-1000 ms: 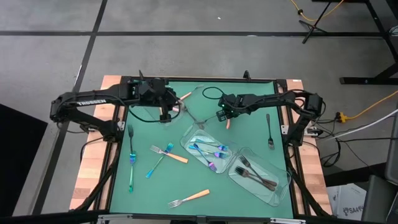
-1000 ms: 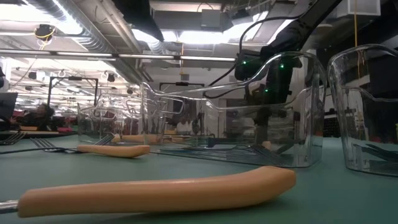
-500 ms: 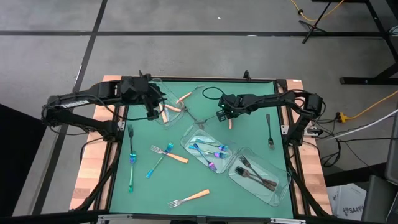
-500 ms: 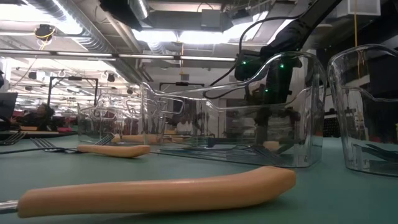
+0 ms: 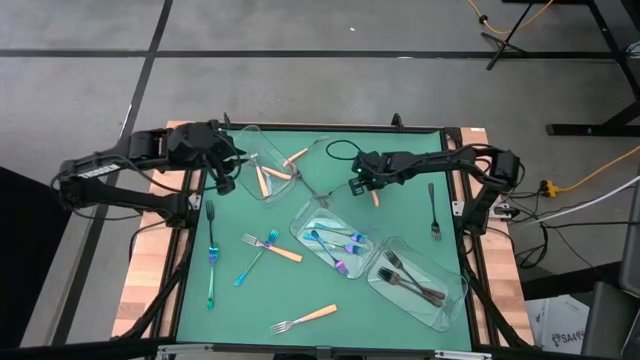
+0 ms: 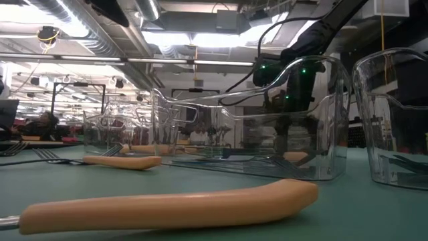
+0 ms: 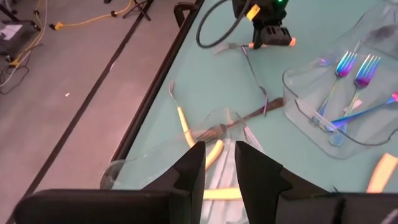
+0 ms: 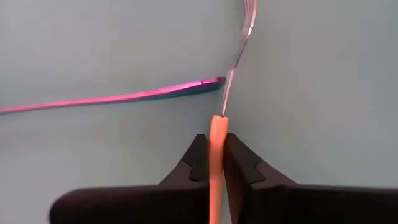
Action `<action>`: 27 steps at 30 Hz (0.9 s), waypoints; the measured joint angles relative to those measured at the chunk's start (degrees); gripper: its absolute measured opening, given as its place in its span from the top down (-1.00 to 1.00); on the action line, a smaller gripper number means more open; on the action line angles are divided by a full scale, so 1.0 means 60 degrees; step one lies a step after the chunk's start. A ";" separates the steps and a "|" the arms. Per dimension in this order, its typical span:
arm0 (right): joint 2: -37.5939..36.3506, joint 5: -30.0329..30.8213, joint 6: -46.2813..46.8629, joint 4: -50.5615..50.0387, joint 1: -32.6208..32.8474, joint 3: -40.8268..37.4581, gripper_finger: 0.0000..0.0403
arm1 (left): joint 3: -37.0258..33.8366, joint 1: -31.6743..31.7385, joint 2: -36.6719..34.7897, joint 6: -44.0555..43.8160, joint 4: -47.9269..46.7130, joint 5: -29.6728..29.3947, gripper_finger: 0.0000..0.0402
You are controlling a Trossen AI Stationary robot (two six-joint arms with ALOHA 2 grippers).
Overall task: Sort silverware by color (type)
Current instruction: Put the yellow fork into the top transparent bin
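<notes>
My right gripper [image 5: 362, 187] hangs over the far middle of the green mat, shut on an orange-handled fork [image 5: 375, 197]. An iridescent handle [image 8: 124, 96] lies on the mat just beyond it. My left gripper [image 5: 222, 180] hovers at the far left, beside a clear tray [image 5: 248, 148]; its fingers stand slightly apart [image 7: 219, 163] with nothing between them. That tray holds orange-handled forks [image 5: 263, 181]. Loose on the mat lie two iridescent forks [image 5: 212, 270], two orange-handled forks [image 5: 282, 252] and two dark forks [image 5: 433, 210]. My right gripper pinches the fork's orange handle [image 8: 217, 127] between its two fingers, coming from above. The handle runs along the fingers, and the silver head [image 8: 245, 25] sticks out past the fingertips toward the mat. Whether the tines touch the mat I cannot tell.
A clear tray [image 5: 300, 225] in the middle holds iridescent forks, and another [image 5: 455, 292] toward the near right holds dark forks. One orange handle [image 5: 297, 155] leans at the far tray's edge. In the low view an orange handle [image 6: 167, 204] lies close in front.
My left gripper has drawn back from over the far-left tray toward the table's left edge, uncovering the orange-handled forks lying in the tray. My right gripper has stayed nearly still, with the held fork's handle shifting slightly toward the right.
</notes>
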 joint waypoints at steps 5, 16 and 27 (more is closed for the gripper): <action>-0.0605 0.0014 -0.0176 -0.0316 0.0000 -0.0056 0.97 | -0.0001 0.0000 -0.0230 -0.0217 -0.0139 0.0000 0.59; -0.1808 0.0170 -0.1528 -0.0150 0.0000 0.1194 0.97 | -0.0004 0.0000 -0.0281 -0.0217 -0.0176 0.0000 0.59; -0.1329 0.0113 -0.4375 0.2399 0.0000 0.3914 0.97 | -0.0004 -0.0004 -0.0277 -0.0217 -0.0172 0.0003 0.59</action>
